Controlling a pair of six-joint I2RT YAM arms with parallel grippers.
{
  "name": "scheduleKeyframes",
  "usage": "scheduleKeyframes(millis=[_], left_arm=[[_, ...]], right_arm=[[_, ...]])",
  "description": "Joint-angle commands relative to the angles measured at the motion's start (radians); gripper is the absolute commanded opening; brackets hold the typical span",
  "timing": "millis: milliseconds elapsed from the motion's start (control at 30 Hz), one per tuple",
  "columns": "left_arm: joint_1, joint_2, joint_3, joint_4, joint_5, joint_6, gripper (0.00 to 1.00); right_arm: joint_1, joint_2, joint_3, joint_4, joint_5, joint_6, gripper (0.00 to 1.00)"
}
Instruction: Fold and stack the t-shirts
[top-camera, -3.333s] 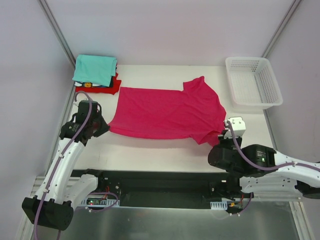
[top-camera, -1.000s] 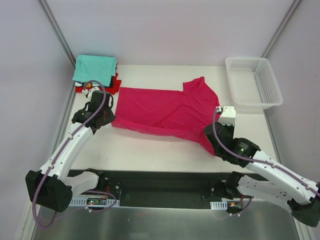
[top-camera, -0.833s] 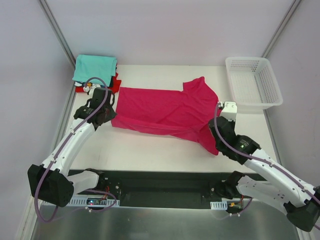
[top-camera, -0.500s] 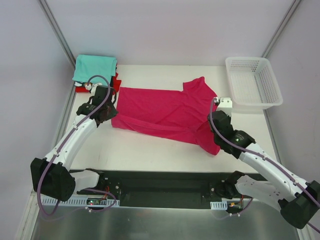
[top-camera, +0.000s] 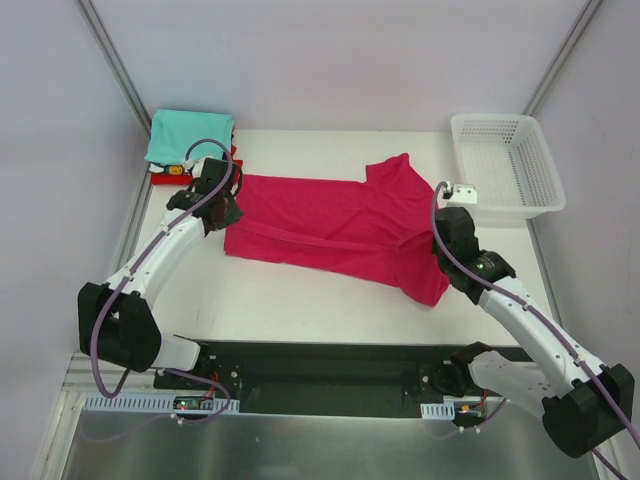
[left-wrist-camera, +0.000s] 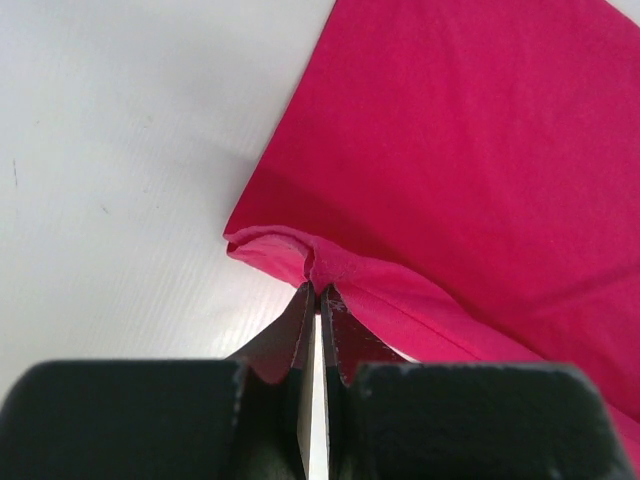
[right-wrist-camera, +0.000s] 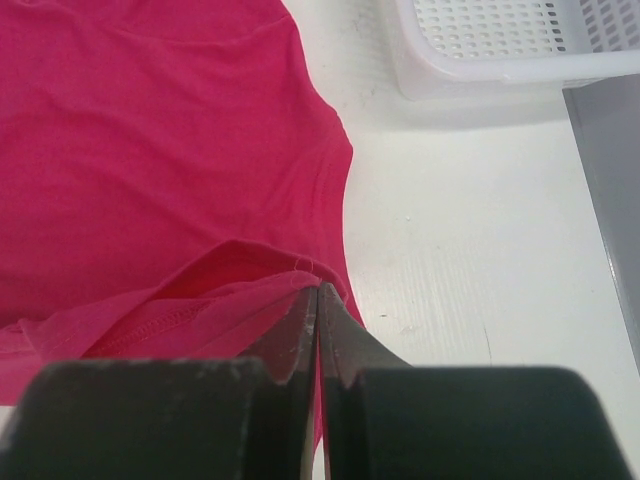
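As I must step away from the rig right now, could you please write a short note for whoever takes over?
Left tool: shut on the near-left hem corner of the large magenta-pink cloth t-shirt.
Right tool: shut on that shirt's near-right edge.
The shirt lies spread on the white table, its near edge pinched up, fold unfinished.
Done: a folded teal t-shirt on a folded red t-shirt, far-left corner.
Left to do: fold the pink shirt, add it to that stack.
White plastic mesh basket stands far right.

Under the teal t-shirt, the red t-shirt shows only a thin edge, partly behind the left arm.
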Motion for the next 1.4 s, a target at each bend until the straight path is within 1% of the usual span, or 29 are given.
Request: scheduleKeyframes(millis=[0, 167, 533, 800, 1100, 1367], left_arm=[[-0.007, 0.046, 0.046, 0.026, -0.022, 0.018, 0.00], [-0.007, 0.088, 0.066, 0.039, -0.013, 0.011, 0.00], [-0.007, 0.180, 0.132, 0.041, -0.016, 0.020, 0.00], [-0.004, 0.250, 0.170, 0.047, -0.026, 0.028, 0.00], [0.039, 0.353, 0.248, 0.058, 0.002, 0.037, 0.00], [0.076, 0.450, 0.297, 0.067, 0.034, 0.041, 0.00]], right_arm=[[-0.033, 0.021, 0.038, 0.058, -0.069, -0.034, 0.01], [-0.047, 0.071, 0.036, 0.094, -0.119, -0.027, 0.01], [-0.065, 0.211, 0.078, 0.155, -0.144, -0.027, 0.01], [-0.131, 0.305, 0.107, 0.203, -0.174, -0.030, 0.01], [-0.199, 0.414, 0.160, 0.227, -0.225, -0.041, 0.01], [-0.230, 0.509, 0.196, 0.256, -0.259, -0.041, 0.01]])
